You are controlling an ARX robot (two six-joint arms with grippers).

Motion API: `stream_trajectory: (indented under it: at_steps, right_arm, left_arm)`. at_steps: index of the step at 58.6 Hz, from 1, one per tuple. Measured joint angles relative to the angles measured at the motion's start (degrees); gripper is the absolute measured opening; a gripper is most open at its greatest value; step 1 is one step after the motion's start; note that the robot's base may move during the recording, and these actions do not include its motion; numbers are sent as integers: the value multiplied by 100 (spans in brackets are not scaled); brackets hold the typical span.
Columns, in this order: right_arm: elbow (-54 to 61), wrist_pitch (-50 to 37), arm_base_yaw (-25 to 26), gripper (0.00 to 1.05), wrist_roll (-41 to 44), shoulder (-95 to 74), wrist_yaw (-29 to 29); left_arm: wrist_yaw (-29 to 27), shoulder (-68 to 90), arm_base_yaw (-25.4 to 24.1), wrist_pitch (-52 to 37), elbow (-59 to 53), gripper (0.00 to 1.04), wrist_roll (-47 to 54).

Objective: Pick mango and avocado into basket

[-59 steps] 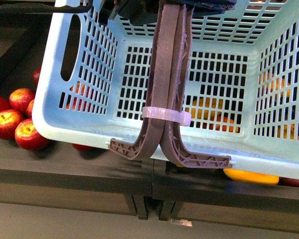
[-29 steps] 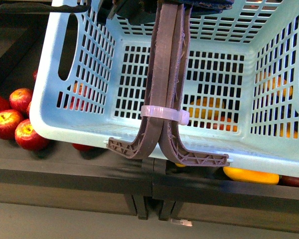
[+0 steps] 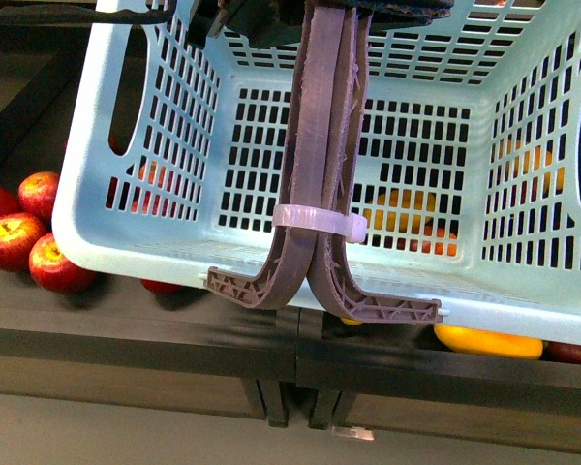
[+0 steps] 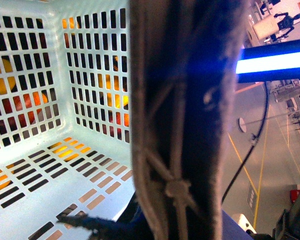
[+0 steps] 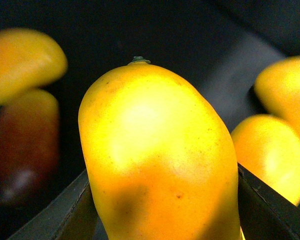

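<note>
The light blue slotted basket (image 3: 155, 242) hangs tilted and fills most of the front view. Its two brown-purple handles (image 3: 320, 145) are bound by a white zip-tie (image 3: 320, 223). My left gripper (image 4: 176, 200) is shut on those handles at the top, and the basket's inside (image 4: 50, 150) holds no fruit. In the right wrist view my right gripper (image 5: 165, 217) is shut on the yellow mango (image 5: 150, 140), with a dark finger (image 5: 65, 215) on each side and the stem end pointing away. The avocado is out of view. My right gripper does not show in the front view.
Red apples (image 3: 24, 232) lie on the dark shelf (image 3: 174, 349) under the basket's left side. A yellow fruit (image 3: 489, 341) lies under its right side, and orange fruit (image 3: 407, 208) shows through the slots. More yellow fruit (image 5: 270, 155) and a dark red one (image 5: 20, 145) surround the held mango.
The basket has drifted slightly to the left and up in the front view, with its handles still held.
</note>
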State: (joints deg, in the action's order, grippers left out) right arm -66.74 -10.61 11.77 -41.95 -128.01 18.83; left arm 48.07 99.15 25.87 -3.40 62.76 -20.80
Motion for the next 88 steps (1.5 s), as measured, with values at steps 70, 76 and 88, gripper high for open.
stream_trajectory:
  at_steps: [70, 76, 88]
  right_arm:
    - [2592, 7, -3080, 79, 1296, 5178, -317]
    - [2634, -125, -3082, 92, 1390, 5147, -66]
    - [2684, -315, -3047, 96, 1532, 5281, 201]
  left_arm:
    - [11, 0, 2, 0, 0, 6, 2]
    - [9, 0, 2, 0, 0, 6, 2]
    - [-20, 24, 9, 4, 0, 6, 11]
